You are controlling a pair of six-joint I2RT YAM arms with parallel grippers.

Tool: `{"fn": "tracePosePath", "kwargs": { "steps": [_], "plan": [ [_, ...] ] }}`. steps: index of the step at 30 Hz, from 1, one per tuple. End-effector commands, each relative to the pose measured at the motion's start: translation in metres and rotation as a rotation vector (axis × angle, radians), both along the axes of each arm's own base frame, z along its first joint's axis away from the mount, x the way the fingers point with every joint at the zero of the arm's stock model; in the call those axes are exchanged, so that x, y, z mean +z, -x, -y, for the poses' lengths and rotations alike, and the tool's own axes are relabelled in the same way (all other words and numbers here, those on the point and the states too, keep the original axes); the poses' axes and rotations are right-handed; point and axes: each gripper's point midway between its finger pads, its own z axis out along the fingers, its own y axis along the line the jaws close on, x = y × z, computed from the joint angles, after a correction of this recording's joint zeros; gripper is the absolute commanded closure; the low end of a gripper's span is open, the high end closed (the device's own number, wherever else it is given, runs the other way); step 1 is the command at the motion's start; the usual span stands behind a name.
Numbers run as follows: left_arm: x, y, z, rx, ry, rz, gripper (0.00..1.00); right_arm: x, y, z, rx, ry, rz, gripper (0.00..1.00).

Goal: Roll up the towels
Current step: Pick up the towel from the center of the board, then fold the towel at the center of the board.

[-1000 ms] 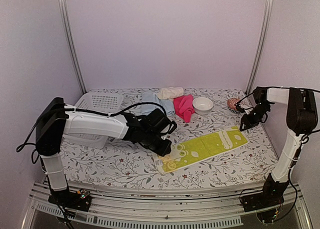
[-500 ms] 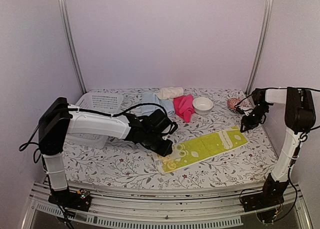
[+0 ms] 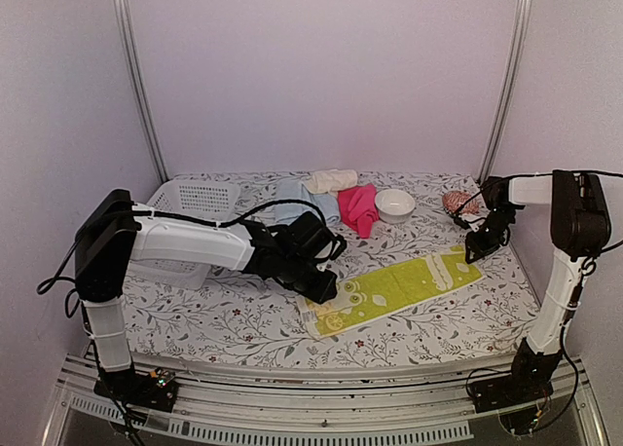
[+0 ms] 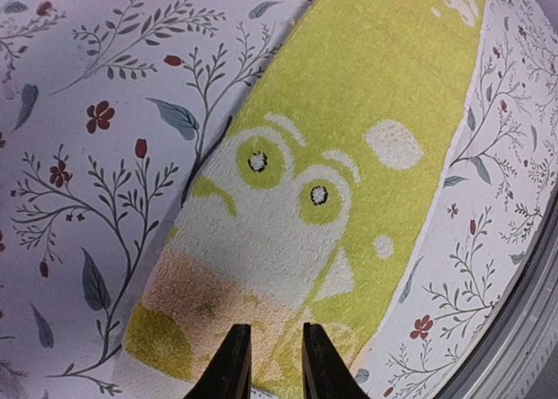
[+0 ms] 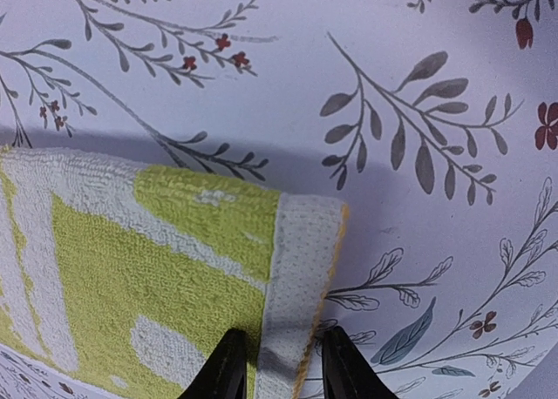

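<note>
Lab test cell: plain walls [image 3: 321, 66], metal frame [image 3: 136, 76].

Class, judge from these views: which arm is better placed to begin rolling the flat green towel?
Probably the left: its gripper straddles the green towel's near end. The right gripper is at the far end.

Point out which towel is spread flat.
The yellow-green towel, laid out long near the front between both hands. The pink, blue and cream ones sit bunched at the back.

Four towels, one basket, one bowl, one ball — on one table

One flat yellow-green patterned terry towel [image 3: 397, 288], one crumpled hot pink cloth towel [image 3: 358, 207], one light blue towel [image 3: 297, 201], one rolled cream towel [image 3: 332, 180] — plus one white perforated plastic basket [image 3: 185, 222], one white round bowl [image 3: 394, 204], one small red-patterned ball [image 3: 454, 203].
</note>
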Motion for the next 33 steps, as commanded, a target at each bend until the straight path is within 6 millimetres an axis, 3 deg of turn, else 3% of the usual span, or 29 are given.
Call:
{"fn": "tracePosePath", "kwargs": {
  "steps": [1, 7, 14, 16, 29, 33],
  "plan": [
    [-0.004, -0.007, -0.005, 0.022, 0.001, -0.004, 0.76, -0.017, 0.006, 0.004, -0.014, 0.026, -0.034, 0.68],
    [-0.003, -0.008, -0.007, 0.027, 0.001, 0.0, 0.76, -0.027, 0.012, 0.002, -0.01, 0.012, -0.061, 0.72],
    [-0.004, -0.008, -0.012, 0.036, -0.013, 0.009, 0.76, -0.036, 0.017, 0.006, 0.008, 0.024, -0.08, 0.95],
    [-0.004, -0.009, -0.013, 0.039, -0.016, 0.01, 0.76, -0.033, 0.015, 0.011, -0.005, 0.023, -0.076, 0.97],
    [-0.01, -0.008, -0.014, 0.033, -0.019, 0.009, 0.76, 0.026, -0.006, 0.096, -0.128, 0.104, 0.038, 0.97],
    [-0.01, -0.009, -0.013, 0.034, -0.017, 0.01, 0.76, 0.039, -0.013, 0.109, -0.144, 0.114, 0.061, 0.97]
  ]
}}
